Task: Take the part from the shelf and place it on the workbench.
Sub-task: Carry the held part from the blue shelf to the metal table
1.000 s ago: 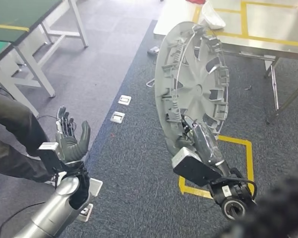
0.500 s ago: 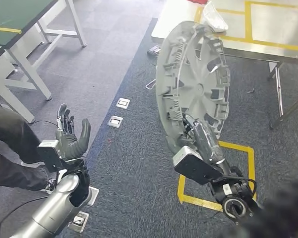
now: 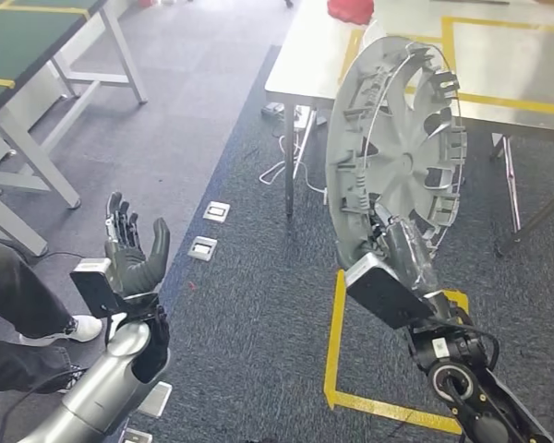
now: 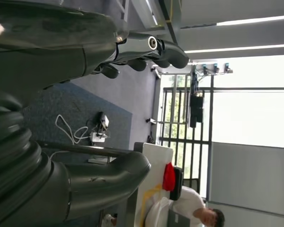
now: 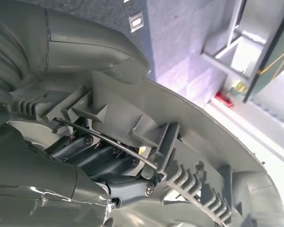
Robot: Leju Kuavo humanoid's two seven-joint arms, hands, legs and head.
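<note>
**mk_bolt:** Part (image 3: 397, 152) orientation check, anyone? Looks to me like the round grey wheel cover is standing nearly on edge, right of centre in the head view, ribbed back side facing the camera and tipped a bit so its top leans toward the upper right.

**rigwatcher:** Yep. It's a disc, so no real long axis, just the flat face roughly upright. Light grey plastic, spoke-like vanes fanning out from a small hub, clips around the rim and a thin wire ring running along them. The right hand (image 3: 400, 249) grips it at the lower rim; in the right wrist view the fingers (image 5: 97, 156) are tucked in behind the rim clips with the thumb over the outside.

**mk_bolt:** And the left hand (image 3: 131, 249)?

**rigwatcher:** Lower left of the frame, palm up, fingers apart, holding nothing.

**mk_bolt:** What's around it?

**rigwatcher:** Bench (image 3: 309, 55) with yellow tape lines sits in the upper right, directly behind the part, with a red object (image 3: 351, 9) on it at the top edge. Cables (image 3: 288, 157) lie on the carpet under its near corner. Yellow floor tape (image 3: 337, 360) below the part, floor sockets (image 3: 211, 229) centre left, and a person's leg (image 3: 9, 295) and white shoe at the left edge.
</note>
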